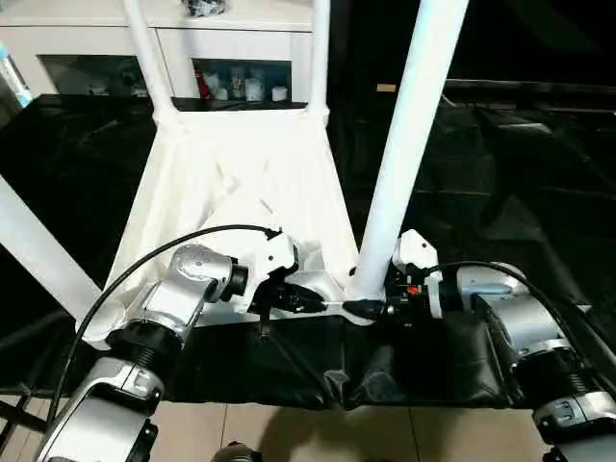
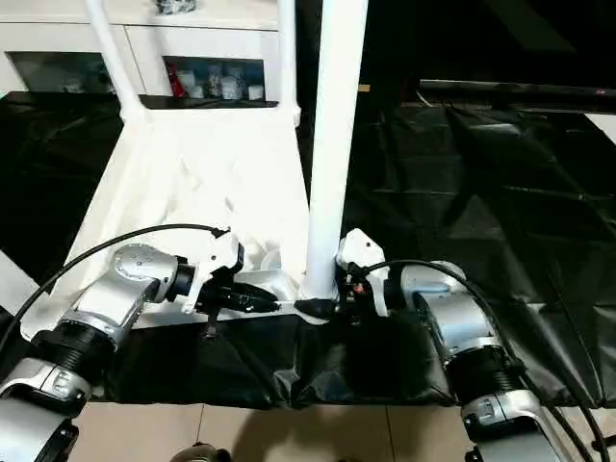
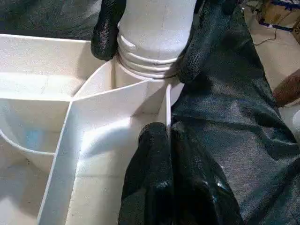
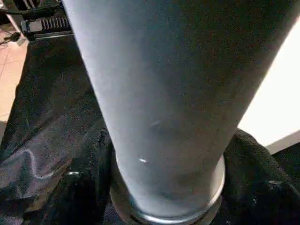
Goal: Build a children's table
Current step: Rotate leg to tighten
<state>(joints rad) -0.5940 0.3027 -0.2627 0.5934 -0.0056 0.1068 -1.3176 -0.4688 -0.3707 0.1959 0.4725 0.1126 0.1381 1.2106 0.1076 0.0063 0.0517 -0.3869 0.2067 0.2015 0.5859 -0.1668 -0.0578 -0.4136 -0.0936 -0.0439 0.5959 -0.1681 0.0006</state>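
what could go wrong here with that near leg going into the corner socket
The right gripper straddles the near leg low at its base, so the tall leg could tip. The left gripper pinches only a thin rib of the tabletop, which might slip. Thread rings still show above the socket, so seating may be incomplete.

Black sheeting [image 1: 520, 173] over tiled floor [image 1: 289, 433], white glass-fronted cabinet [image 1: 241, 58] behind.

The table top [image 1: 226, 183] lies upside down on the black sheet [image 1: 500, 173]. One leg [image 1: 409, 144] stands in its near right corner socket, three more at the other corners. Behind sits the cabinet [image 1: 231, 48].
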